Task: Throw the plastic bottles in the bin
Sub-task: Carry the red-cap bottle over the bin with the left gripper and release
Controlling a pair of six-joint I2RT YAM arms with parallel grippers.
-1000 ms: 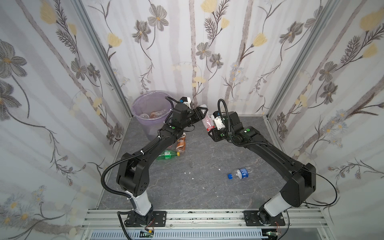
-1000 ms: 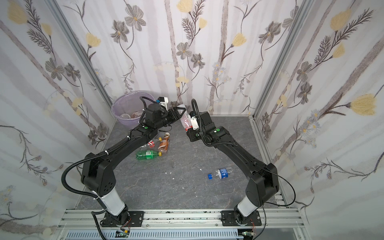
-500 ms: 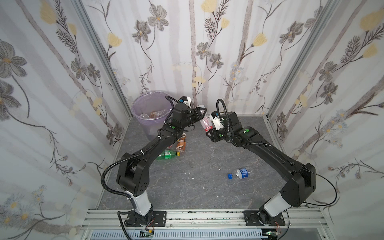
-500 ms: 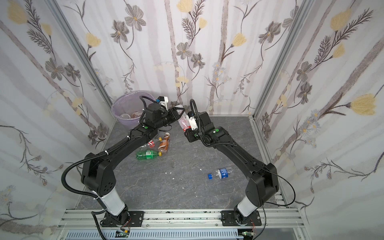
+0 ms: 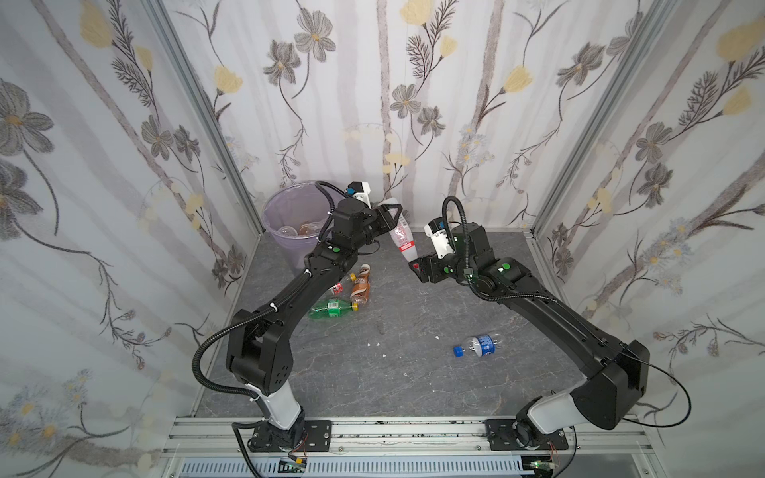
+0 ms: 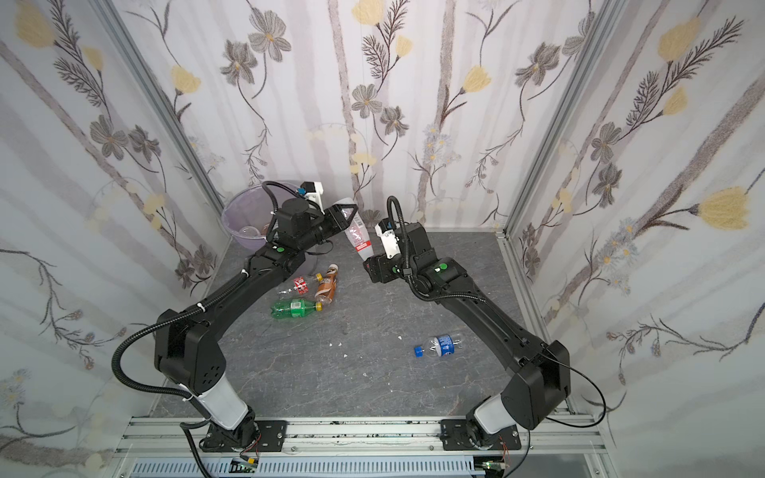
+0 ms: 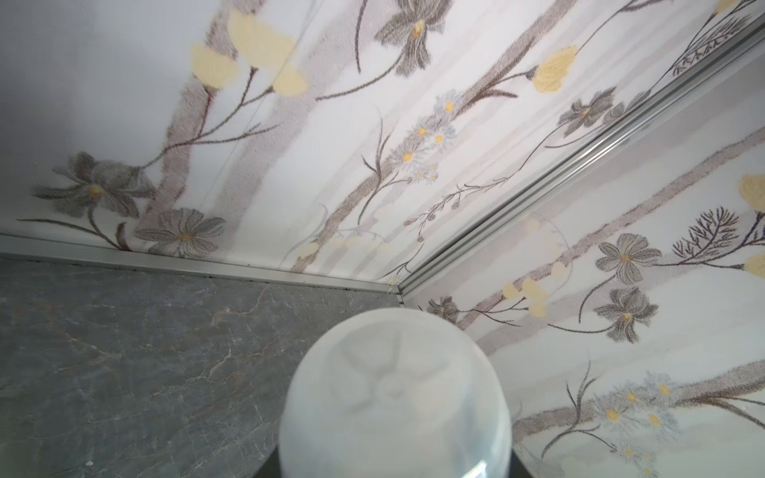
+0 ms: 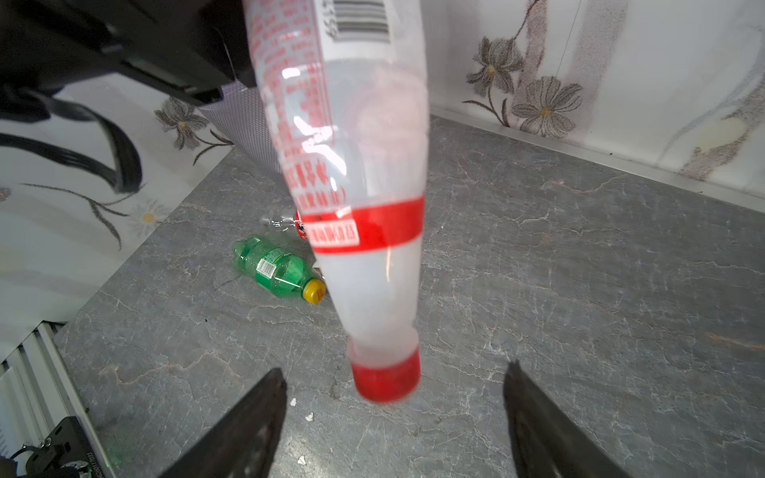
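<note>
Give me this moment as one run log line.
left gripper: shut on red-label bottle, cap down | right gripper: open around cap, not touching | bin: bottle not yet in

Not much legible tbh. Red-label bottle (image 8: 343, 136): barcode (image 8: 363, 22), digits beside it cut off; red print looks Chinese, too blurry to read. Green bottle (image 8: 285, 277): white barcode patch (image 8: 266, 269), digits unreadable. Brown bottle (image 5: 360, 285): lettering too small.

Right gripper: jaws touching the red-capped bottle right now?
Apart. The right wrist view shows the right gripper with jaws spread wide, bare floor visible between each and the cap of the red-capped bottle.
</note>
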